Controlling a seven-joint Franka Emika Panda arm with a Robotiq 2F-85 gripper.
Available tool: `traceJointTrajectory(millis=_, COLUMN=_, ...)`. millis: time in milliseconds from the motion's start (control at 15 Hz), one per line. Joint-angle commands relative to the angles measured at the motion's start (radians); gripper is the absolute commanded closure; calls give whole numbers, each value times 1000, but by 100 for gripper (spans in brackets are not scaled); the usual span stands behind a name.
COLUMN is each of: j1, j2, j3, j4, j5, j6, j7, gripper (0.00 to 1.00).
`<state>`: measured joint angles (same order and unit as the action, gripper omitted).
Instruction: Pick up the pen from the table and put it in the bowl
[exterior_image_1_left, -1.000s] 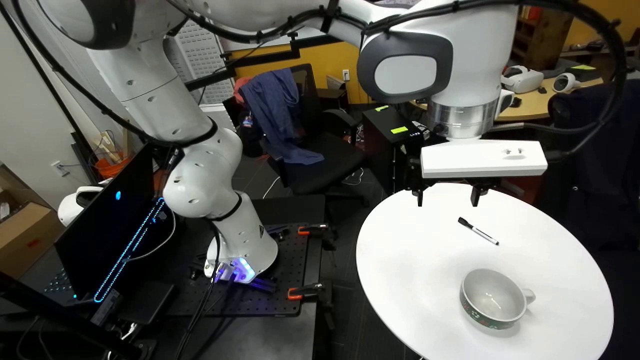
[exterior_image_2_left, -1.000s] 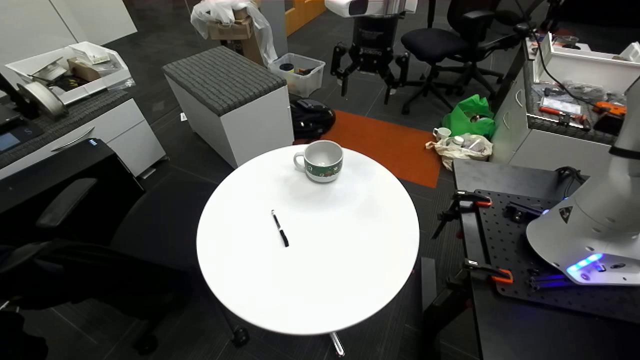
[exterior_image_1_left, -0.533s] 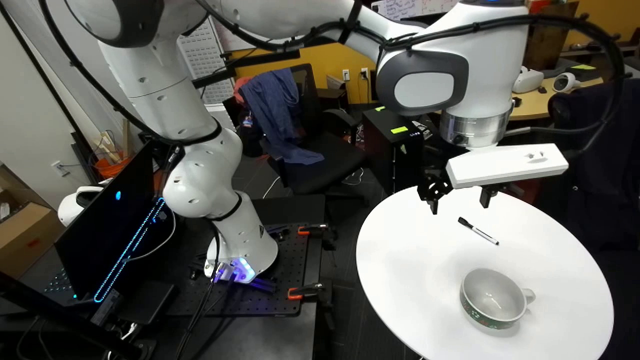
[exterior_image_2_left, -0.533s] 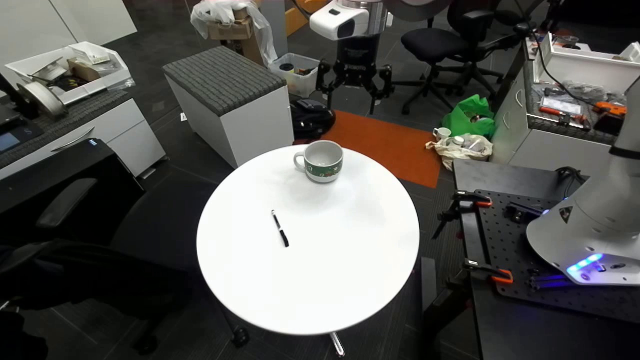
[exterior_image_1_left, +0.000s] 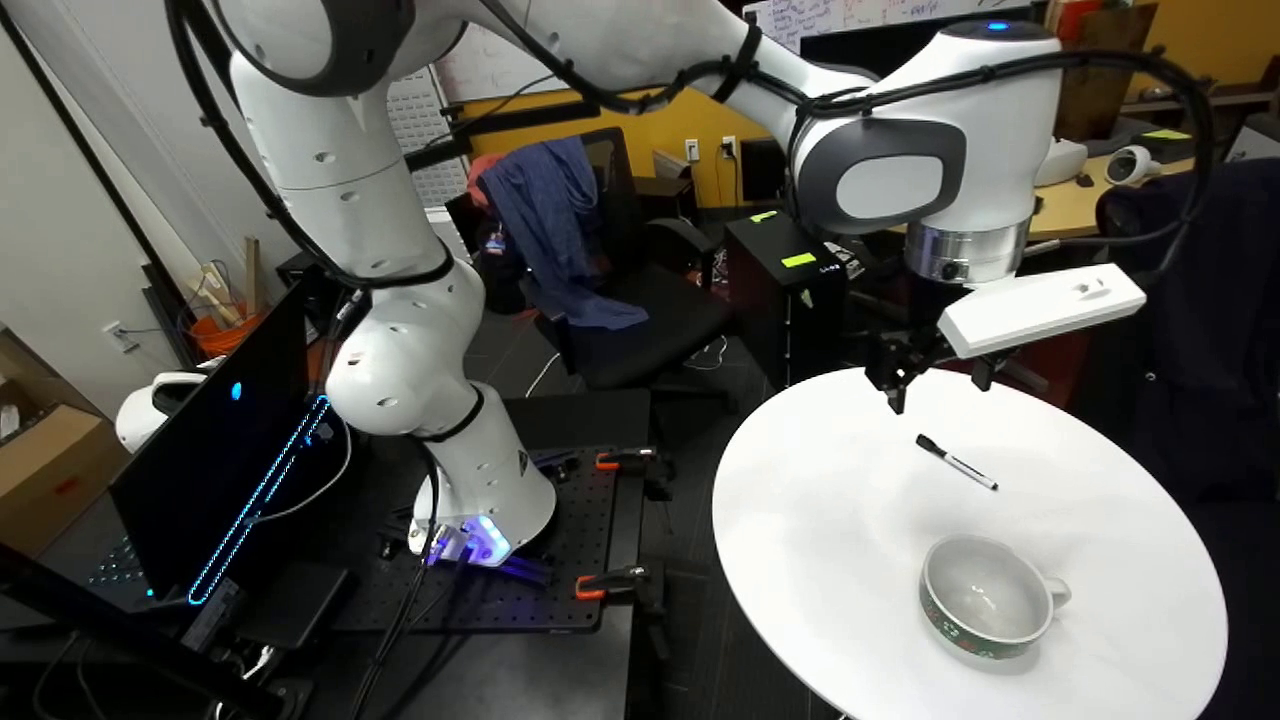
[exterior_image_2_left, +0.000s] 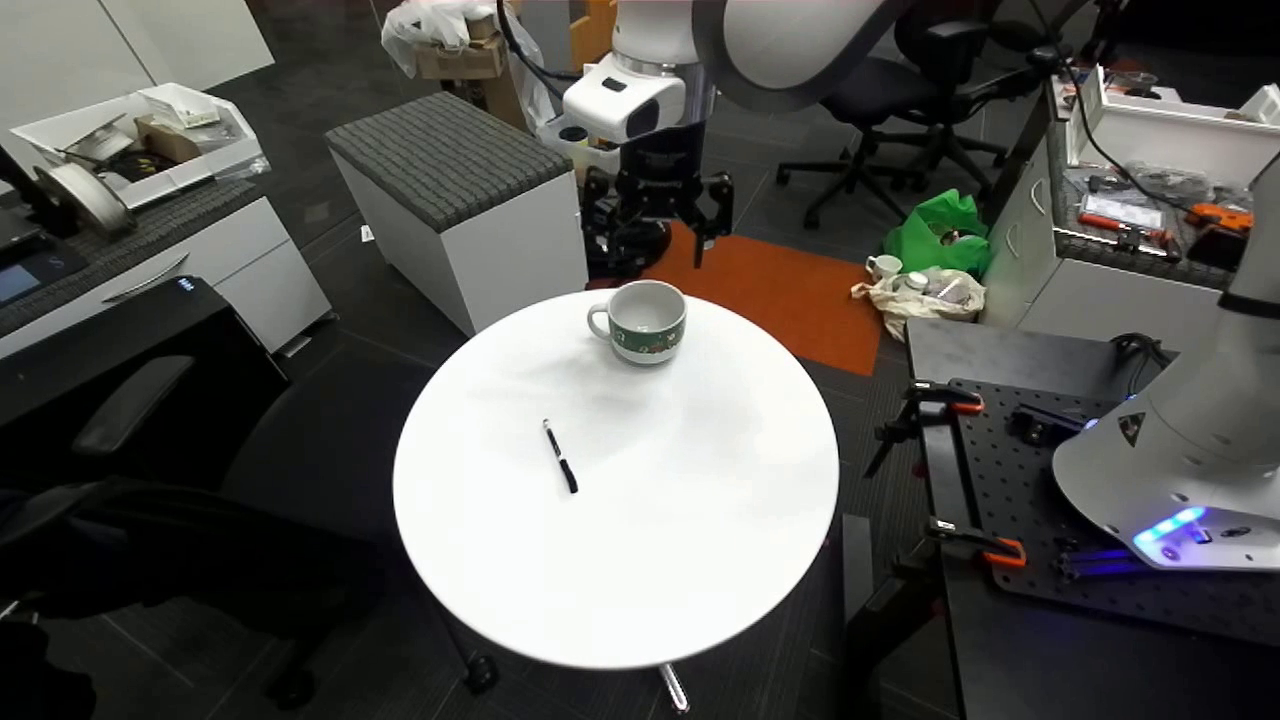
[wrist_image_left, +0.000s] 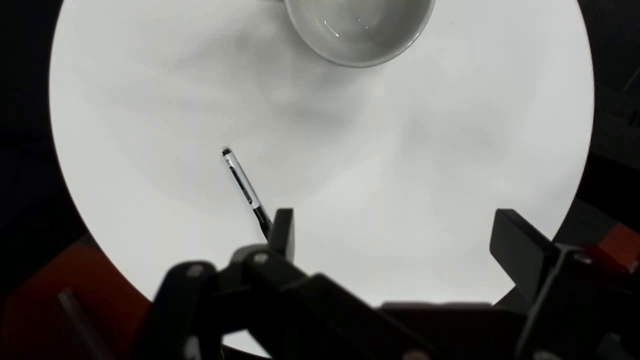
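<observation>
Swung sideways and twisted at the jaws within the last second, into closer line with the bowl (exterior_image_2_left: 640, 340) in both exterior views; spread wide, holding nothing; best read as lining up for the pick, with no grasp begun; as for the pen (wrist_image_left: 244, 185), unmoved in that time, lying flat on the bench (exterior_image_2_left: 640, 560), well apart from the bowl; pointing with its paler end toward the side of the bowl with the handle (exterior_image_1_left: 1059, 592), and with its dark end away, partly hidden by the jaws in the wrist view; slanting along its long axis past the handle rather than into the mouth of the bowl; probably needing a shift to bring the pen into the gap, plus some turn to close squarely across that axis.
</observation>
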<state>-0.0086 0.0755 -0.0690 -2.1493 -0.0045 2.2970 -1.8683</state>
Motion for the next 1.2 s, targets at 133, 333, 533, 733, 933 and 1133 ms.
traceJointTrajectory(millis=133, j1=-18, j2=88, j3=54, j4=91, j5=33, j6=-24, j7=-117, gripper=0)
traceJointTrajectory(millis=333, j1=-19, j2=140, j3=72, j4=137, j5=24, j6=-36, j7=-127, gripper=0)
traceJointTrajectory(millis=533, j1=-21, j2=197, j3=83, j4=184, j5=9, j6=-54, j7=-115, gripper=0)
traceJointTrajectory(millis=733, j1=-23, j2=267, j3=83, j4=240, j5=-14, j6=-79, j7=-91, gripper=0)
traceJointTrajectory(millis=933, j1=-23, j2=334, j3=81, j4=299, j5=-39, j6=-110, j7=-70, gripper=0)
traceJointTrajectory(millis=1133, j1=-21, j2=380, j3=87, j4=343, j5=-58, j6=-137, j7=-63, gripper=0)
